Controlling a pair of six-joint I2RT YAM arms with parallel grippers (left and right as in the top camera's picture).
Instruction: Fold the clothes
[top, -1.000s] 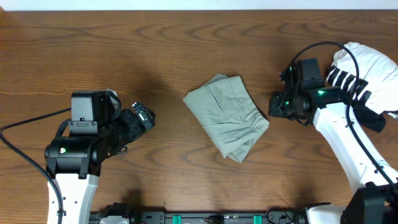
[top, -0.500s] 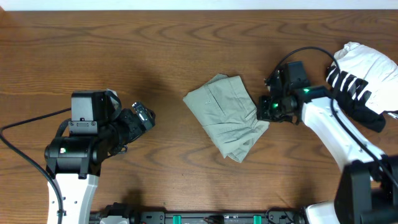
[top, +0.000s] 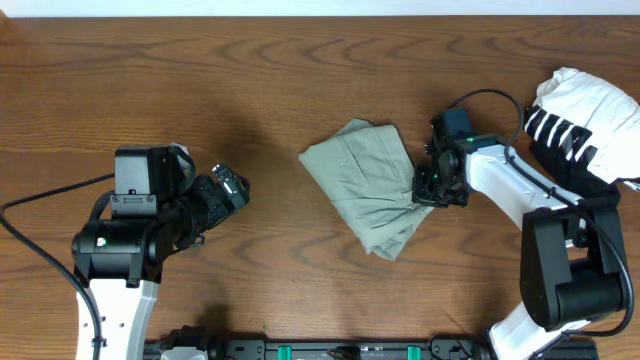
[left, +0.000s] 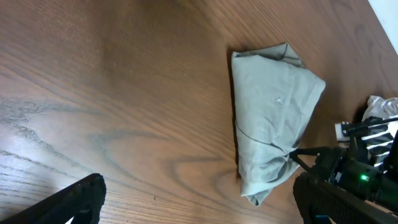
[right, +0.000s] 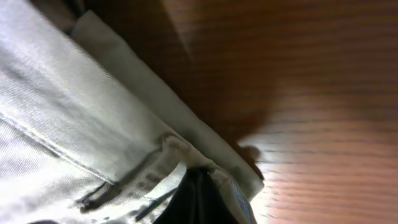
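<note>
Folded beige trousers (top: 365, 195) are seen at the middle of a wooden counter (top: 250, 80), gathered into a compact, roughly four-sided bundle of soft cotton cloth. The right hand (top: 428, 192) is pressed against the bundle's right edge with its jaws already shut. Creases are drawn in toward its dark fingertips (right: 196, 199). In the right wrist view, a stitched seam (right: 50, 140) and a belt loop (right: 158, 162) are shown just beside those tips, above the grained wood. The left hand (top: 228, 186) is held well apart from the trousers, to their left, with its jaws spread wide. A heap of white cloth (top: 585, 95) with black stripes is piled at the counter's right edge.
</note>
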